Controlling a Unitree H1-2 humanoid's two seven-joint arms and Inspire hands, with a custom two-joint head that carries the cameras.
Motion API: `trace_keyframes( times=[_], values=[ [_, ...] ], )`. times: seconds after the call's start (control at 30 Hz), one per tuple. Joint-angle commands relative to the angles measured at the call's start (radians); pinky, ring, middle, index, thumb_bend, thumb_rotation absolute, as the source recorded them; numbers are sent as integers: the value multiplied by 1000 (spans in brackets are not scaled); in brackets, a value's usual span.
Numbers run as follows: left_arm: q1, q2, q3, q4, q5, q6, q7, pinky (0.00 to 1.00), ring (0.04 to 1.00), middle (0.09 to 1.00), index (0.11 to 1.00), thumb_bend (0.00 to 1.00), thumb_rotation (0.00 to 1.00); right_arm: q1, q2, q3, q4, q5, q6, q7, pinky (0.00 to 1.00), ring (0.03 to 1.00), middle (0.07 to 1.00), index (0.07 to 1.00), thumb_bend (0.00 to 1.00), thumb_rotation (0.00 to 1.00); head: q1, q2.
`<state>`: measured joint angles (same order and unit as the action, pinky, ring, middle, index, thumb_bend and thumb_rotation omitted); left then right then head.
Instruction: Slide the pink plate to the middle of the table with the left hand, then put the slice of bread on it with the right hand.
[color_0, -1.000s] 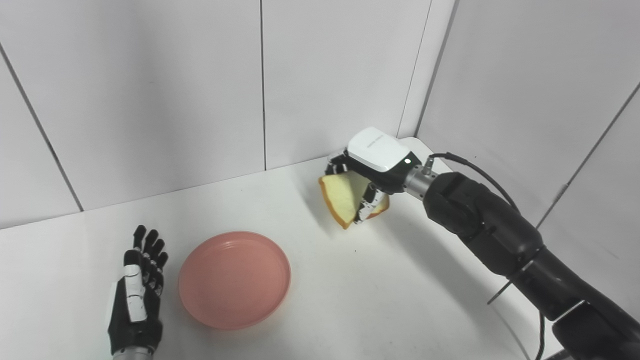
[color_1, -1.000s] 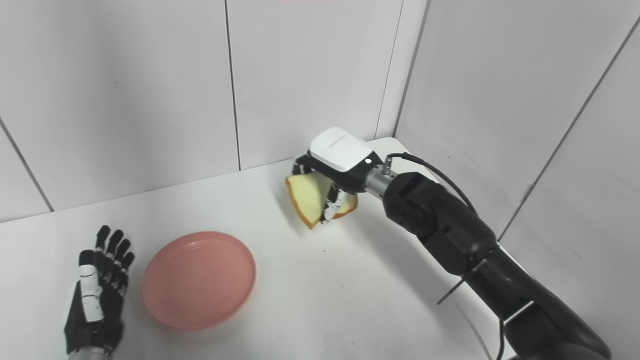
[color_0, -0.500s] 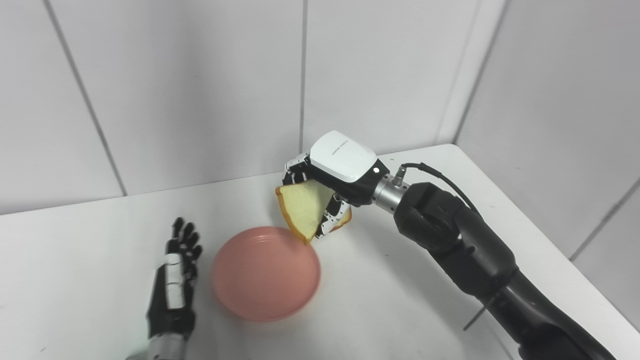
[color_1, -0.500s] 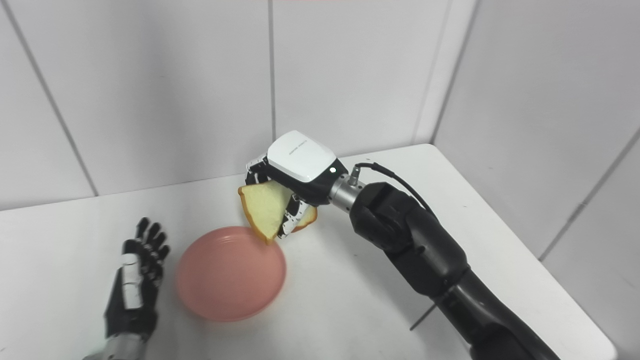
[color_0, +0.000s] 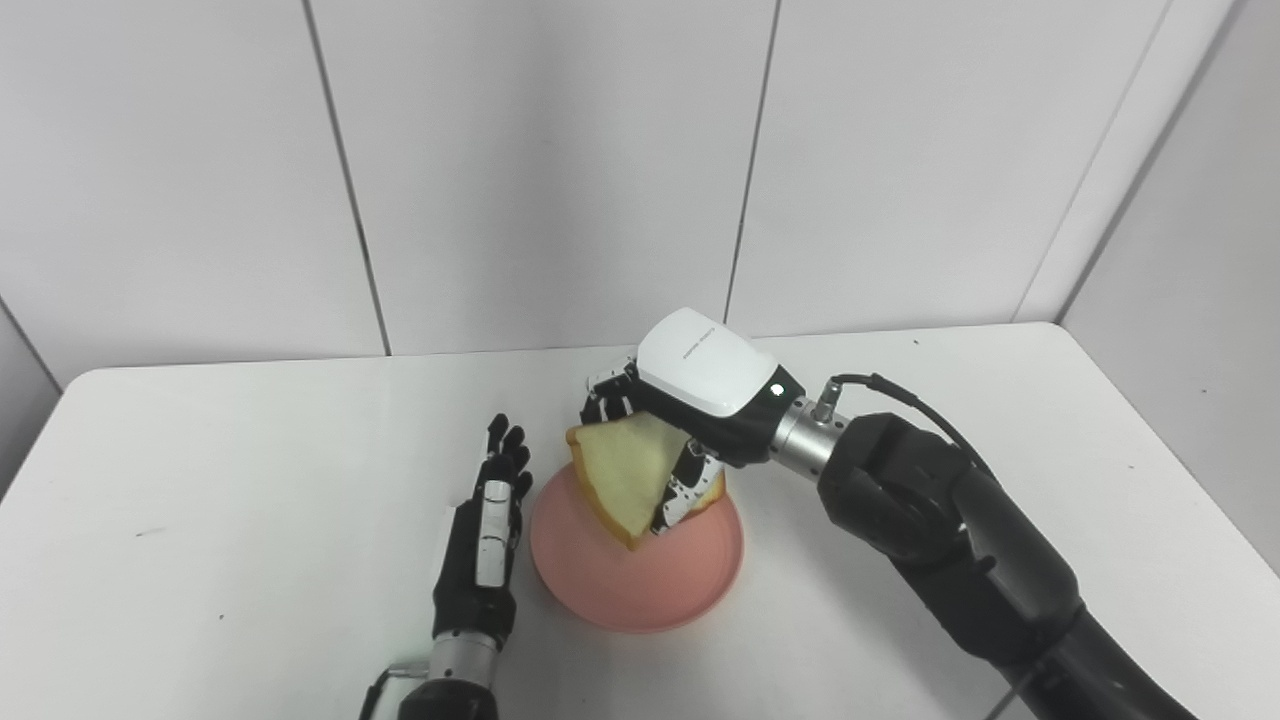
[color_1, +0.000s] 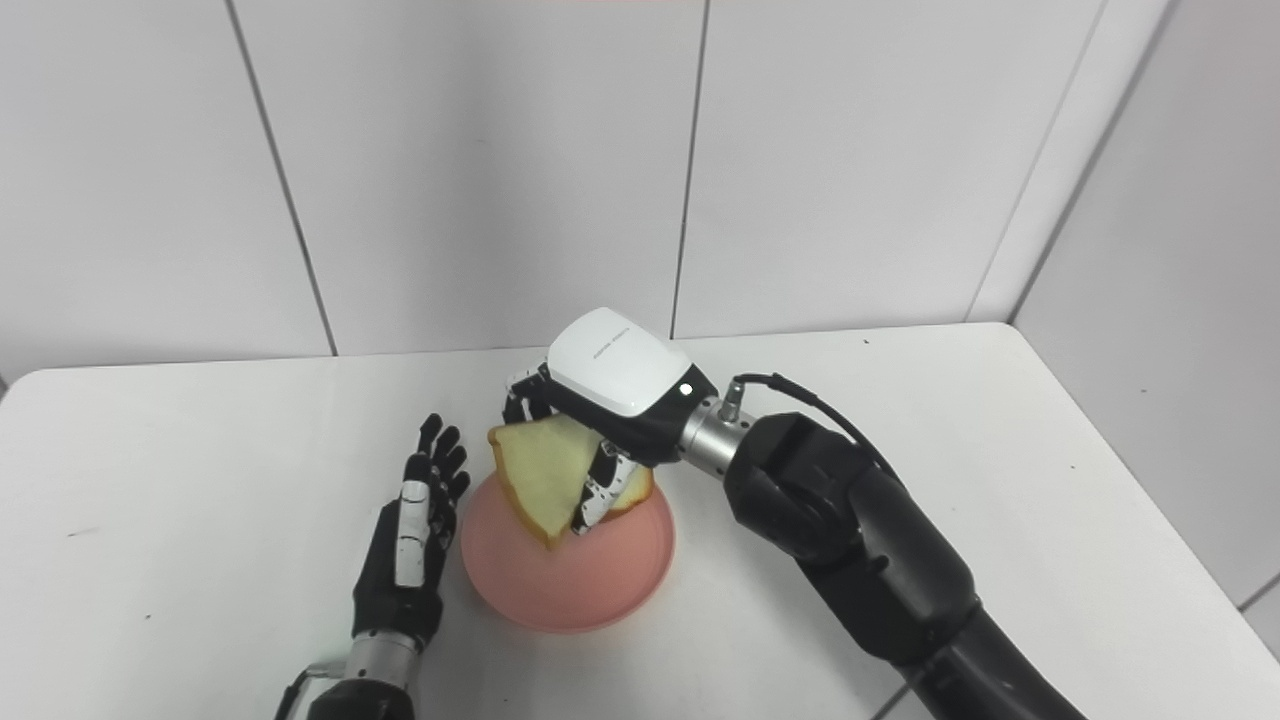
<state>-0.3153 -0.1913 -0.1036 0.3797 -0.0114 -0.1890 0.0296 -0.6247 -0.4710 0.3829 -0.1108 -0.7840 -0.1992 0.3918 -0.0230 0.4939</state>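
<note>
- The left hand (color_0: 480, 545) is seen lowest in the picture, nearest the camera. It is held on its side over the white table (color_0: 200, 480). Its fingers are held straight and a little apart, and nothing is held in it.
- The left hand is found just beside the left edge of the pink plate (color_0: 640, 590). It cannot be told if the plate is touched by it.
- The pink plate is set on the table near the middle. It is round, with a low rim.
- The black right arm (color_0: 950, 530) is seen coming in from the bottom right, and it is stretched over the table toward the plate.
- The slice of bread (color_0: 625, 475) is held up over the far part of the plate. It is tilted, with one corner pointed down at the plate. It cannot be told if the plate is touched by that corner.
- The bread is gripped by the right hand (color_0: 690, 430). The fingers are curled around the slice from above and from below. A white cover and a small white light are seen on the back of this hand.
- Behind the table, grey-white wall panels (color_0: 550, 170) are seen, with thin dark lines between them.
</note>
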Motion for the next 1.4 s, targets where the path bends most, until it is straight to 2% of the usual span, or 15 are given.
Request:
trace_keyframes(
  times=[0.0,0.1,0.27,0.43,0.77,0.9,1.17,1.33,1.37],
  values=[
    [11,-51,-7,18,23,19,30,1000,998,989,988,692,1000,-27,4,4,-2,-7,-38,-5,354,444,450,520,527,0,8,3],
    [10,-53,-16,20,36,11,42,1000,999,990,990,673,1000,-24,9,19,26,-1,-43,2,361,453,455,517,528,0,14,9],
    [7,-56,-21,19,34,16,53,1000,990,987,985,687,1000,-20,7,29,61,9,-52,20,299,397,424,520,526,0,14,11],
    [6,-55,-27,22,32,12,60,1000,981,985,980,698,1000,-21,10,43,99,-11,-53,24,290,386,418,521,525,0,12,9],
    [14,-55,-36,1,34,25,62,1000,979,983,978,697,1000,-42,14,74,168,-96,-55,12,365,455,440,524,526,0,4,15],
    [17,-53,-40,-4,38,28,66,1000,980,982,977,696,1000,-43,20,79,202,-125,-77,-43,347,431,434,523,526,0,1,15],
    [19,-48,-43,-9,37,30,66,1000,989,982,975,701,1000,-36,27,84,263,-178,-116,-176,465,547,483,510,527,7,-12,16],
    [20,-47,-43,-13,31,30,60,1000,994,988,984,697,1000,-31,19,90,264,-192,-126,-203,470,545,482,510,526,12,-19,18],
    [21,-47,-43,-15,30,32,60,1000,994,989,985,697,1000,-29,17,91,263,-195,-127,-204,492,570,570,504,521,84,-19,18]
  ],
)
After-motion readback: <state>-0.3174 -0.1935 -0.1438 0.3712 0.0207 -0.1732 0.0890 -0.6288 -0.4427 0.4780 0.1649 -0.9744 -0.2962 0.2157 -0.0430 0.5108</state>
